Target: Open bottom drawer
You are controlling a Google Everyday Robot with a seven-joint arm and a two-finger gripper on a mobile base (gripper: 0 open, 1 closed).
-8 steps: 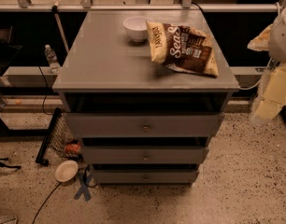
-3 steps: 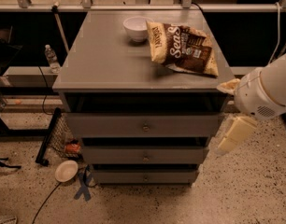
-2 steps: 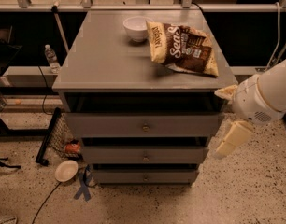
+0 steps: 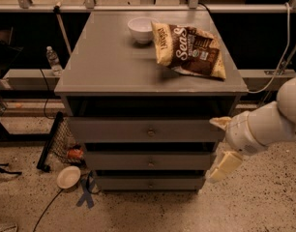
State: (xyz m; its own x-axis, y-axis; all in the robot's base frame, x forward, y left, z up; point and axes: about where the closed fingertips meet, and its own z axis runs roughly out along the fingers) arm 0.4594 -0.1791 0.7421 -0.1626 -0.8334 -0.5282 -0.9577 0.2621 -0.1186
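The grey cabinet [image 4: 114,62] stands in the middle of the camera view with three drawers. The bottom drawer [image 4: 124,183] is the lowest one, just above the floor, with a small round knob [image 4: 150,183] at its centre. Its front sits a little behind the middle drawer's [image 4: 119,161] front. My gripper [image 4: 219,145] is at the end of the white arm [image 4: 269,124], next to the cabinet's right front corner at the height of the middle drawer. Its two cream fingers [image 4: 224,166] stand apart and hold nothing. It is to the right of and above the bottom drawer's knob.
A chip bag [image 4: 189,50] and a white bowl [image 4: 140,29] lie on the cabinet top. The top drawer [image 4: 114,129] juts out. On the floor at the left are a white bowl [image 4: 68,177], a blue tape cross [image 4: 86,193] and a black wire basket [image 4: 61,141]; a water bottle [image 4: 53,61] stands on a ledge behind them.
My arm has come in from the right edge and dropped lower, so the gripper now hangs at the cabinet's right front corner. The drawers have not moved.
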